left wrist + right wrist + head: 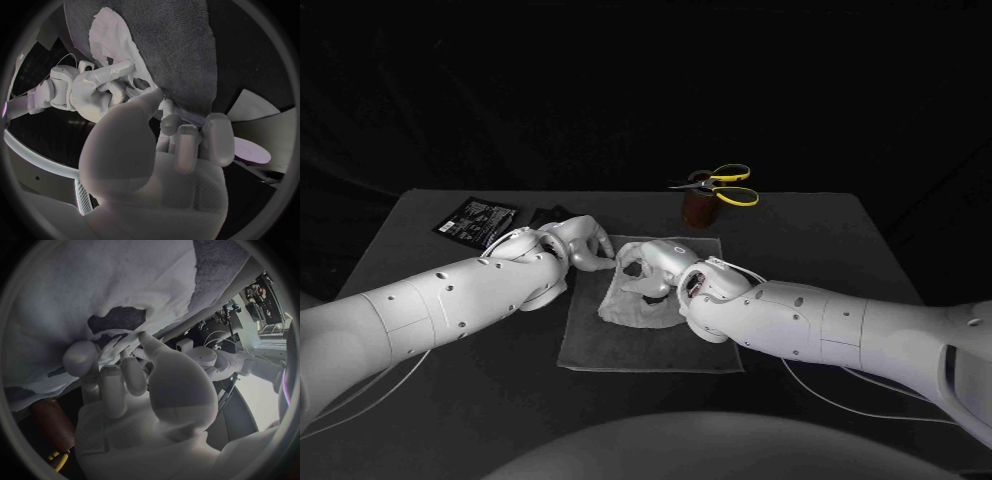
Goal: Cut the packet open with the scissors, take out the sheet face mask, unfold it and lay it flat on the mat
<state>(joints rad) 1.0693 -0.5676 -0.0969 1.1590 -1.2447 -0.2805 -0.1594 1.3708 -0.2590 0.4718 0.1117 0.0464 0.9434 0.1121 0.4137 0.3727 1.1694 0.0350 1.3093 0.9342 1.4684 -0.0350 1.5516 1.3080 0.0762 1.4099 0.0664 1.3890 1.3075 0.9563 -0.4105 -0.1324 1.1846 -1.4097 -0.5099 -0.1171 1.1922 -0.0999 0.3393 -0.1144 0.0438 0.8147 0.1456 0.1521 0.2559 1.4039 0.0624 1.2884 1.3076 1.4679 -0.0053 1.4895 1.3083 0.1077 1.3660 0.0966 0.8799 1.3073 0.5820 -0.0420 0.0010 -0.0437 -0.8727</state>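
The white sheet face mask (620, 305) lies crumpled and partly unfolded on the grey mat (646, 350). My right hand (661, 268) is over the mask's far part. In the right wrist view its thumb and a finger pinch the edge of the mask (94, 290). My left hand (583, 245) hovers at the mat's far left corner with fingers curled, thumb tip close to the mask's edge (140, 82); whether it grips the mask is unclear. The black packet (476, 218) lies at the table's far left. The yellow-handled scissors (718, 183) rest at the far middle.
A brown holder (697, 210) stands just beyond the mat, under the scissors. A small dark scrap (551, 213) lies between the packet and my left hand. Both forearms reach in from the sides of the mat.
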